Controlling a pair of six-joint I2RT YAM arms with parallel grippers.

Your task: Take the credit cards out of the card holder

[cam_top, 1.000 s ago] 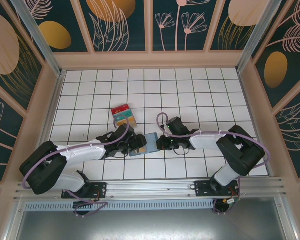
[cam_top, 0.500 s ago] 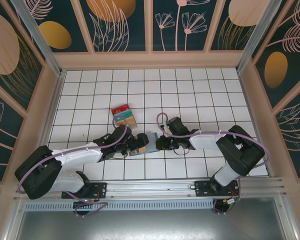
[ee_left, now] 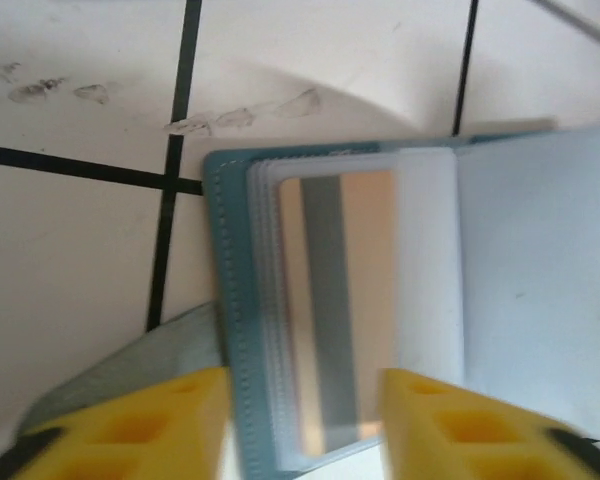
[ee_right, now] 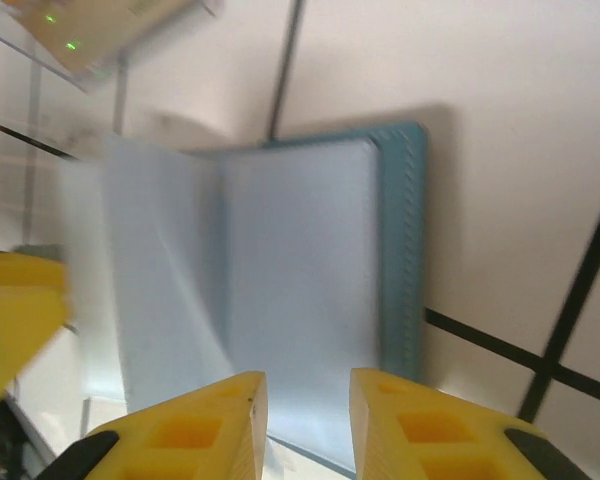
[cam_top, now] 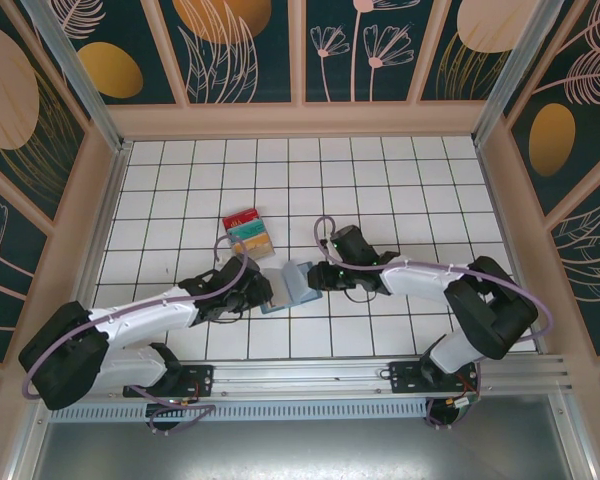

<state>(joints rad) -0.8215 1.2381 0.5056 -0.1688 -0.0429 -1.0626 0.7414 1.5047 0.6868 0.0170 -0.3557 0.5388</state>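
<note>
From above: the left gripper (cam_top: 263, 292) has slid back a touch toward its own side and now sits at the left end of the card holder (cam_top: 292, 285), where a second ago it was right over the wallet. The right gripper (cam_top: 313, 280) has nudged in and up at the opposite end. Between them the slate-blue holder lies on the tiled table (cam_top: 380, 180), spread open, with a pale leaf now standing up in the middle. Just beyond it sits the pile of cards (cam_top: 248, 232), red, teal and tan, lying well clear of the holder, same spot as before.

Left wrist view: one more to go! A tan card (ee_left: 335, 310) with a dark stripe is tucked in a clear sleeve (ee_left: 425, 300) of the open holder. The left jaws stand partway apart, one finger either side of that card's near end. Whether they have bitten yet, I cannot tell.

Right wrist view: the holder is splayed wide, sleeves fanned. The right jaws are narrowly parted over its near edge, with nothing visibly pinched. That reads as the right side easing off its hold.

My call: the pages have been turned and the left gripper is lining up on the last card.
</note>
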